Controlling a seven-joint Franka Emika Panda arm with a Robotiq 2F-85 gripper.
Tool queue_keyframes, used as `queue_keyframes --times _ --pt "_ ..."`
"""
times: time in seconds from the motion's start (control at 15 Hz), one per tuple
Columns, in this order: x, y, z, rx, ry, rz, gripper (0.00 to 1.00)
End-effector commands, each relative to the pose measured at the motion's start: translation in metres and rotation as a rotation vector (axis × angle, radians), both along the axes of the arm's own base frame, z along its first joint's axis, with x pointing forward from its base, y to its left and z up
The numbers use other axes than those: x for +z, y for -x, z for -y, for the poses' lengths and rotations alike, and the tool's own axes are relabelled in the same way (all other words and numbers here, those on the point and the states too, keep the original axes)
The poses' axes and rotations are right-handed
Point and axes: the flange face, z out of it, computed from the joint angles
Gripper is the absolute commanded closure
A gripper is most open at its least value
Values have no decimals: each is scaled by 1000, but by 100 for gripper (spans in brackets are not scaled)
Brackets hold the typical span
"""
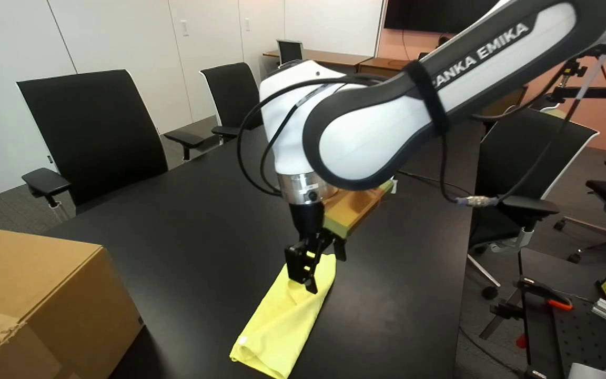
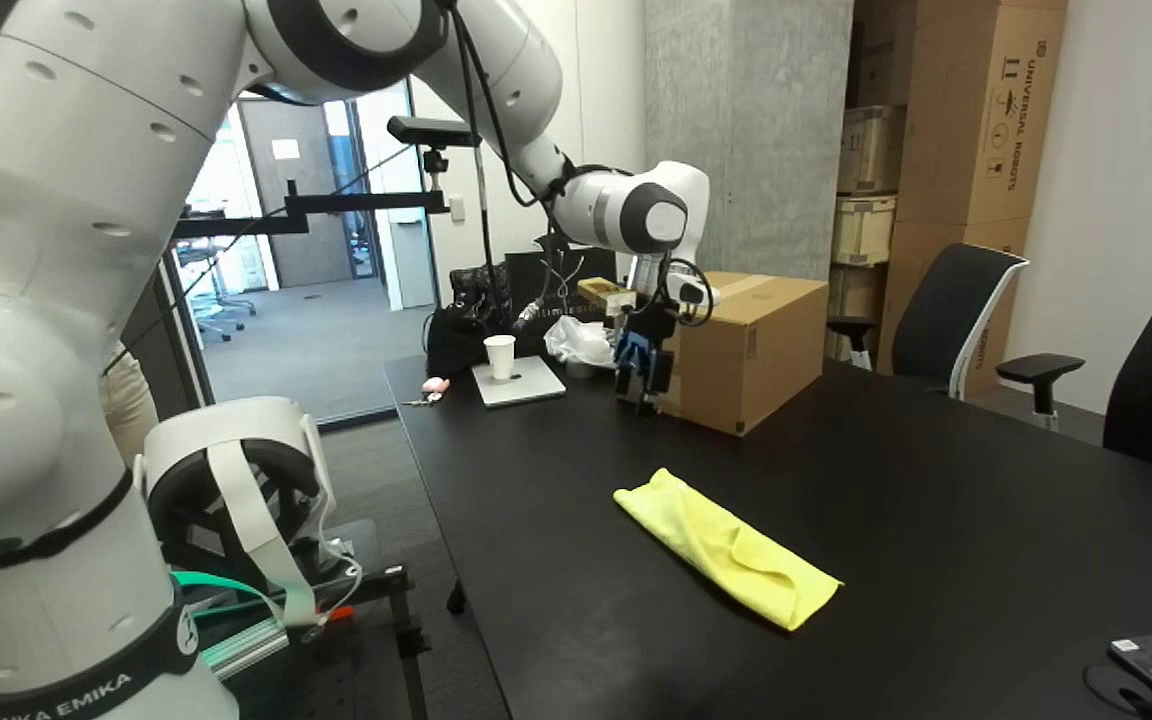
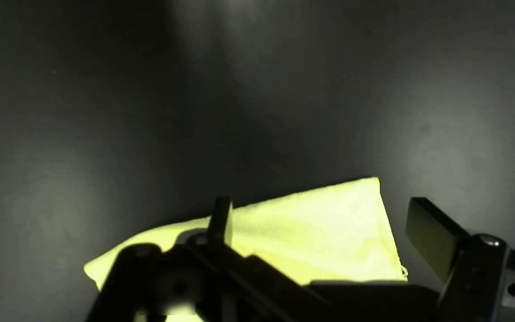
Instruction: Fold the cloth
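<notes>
- My claw [image 3: 323,221] hangs in the air with its fingers [image 3: 218,223] spread wide, holding nothing; in the wrist view one end of the cloth [image 1: 288,318] shows between them.
- I take the step in hand to be one more fold, end over end, so I'd centre that end before lowering. How high I am is hard to judge from here.
- I'd come down slowly until the tips just brush the table [image 1: 387,316], then pinch every layer; catching only the top one could pull the stack apart.
- Then a low lift and a steady carry along the length, letting go once the end lies flat.
- The cloth lies on the dark table, apart from the cardboard box [image 1: 61,316]: a thin yellow strip, apparently folded already, with a raised ripple and uneven edges.
</notes>
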Motion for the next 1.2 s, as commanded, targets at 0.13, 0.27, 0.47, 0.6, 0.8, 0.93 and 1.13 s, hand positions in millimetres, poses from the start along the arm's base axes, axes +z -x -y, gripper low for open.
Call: queue_keyframes --times 0.13,0.27,0.47,0.6,0.8,0.93,1.13 --pt "61 78 55 112 -43 -58 0" --pt "80 103 74 152 -41 -69 0" --pt "107 141 108 201 -56 -81 0" --pt "128 163 130 225 -59 -85 0" --pt "151 182 159 264 -52 -20 0" --pt "162 185 175 263 -82 41 0" --pt "163 177 178 238 -85 31 0"
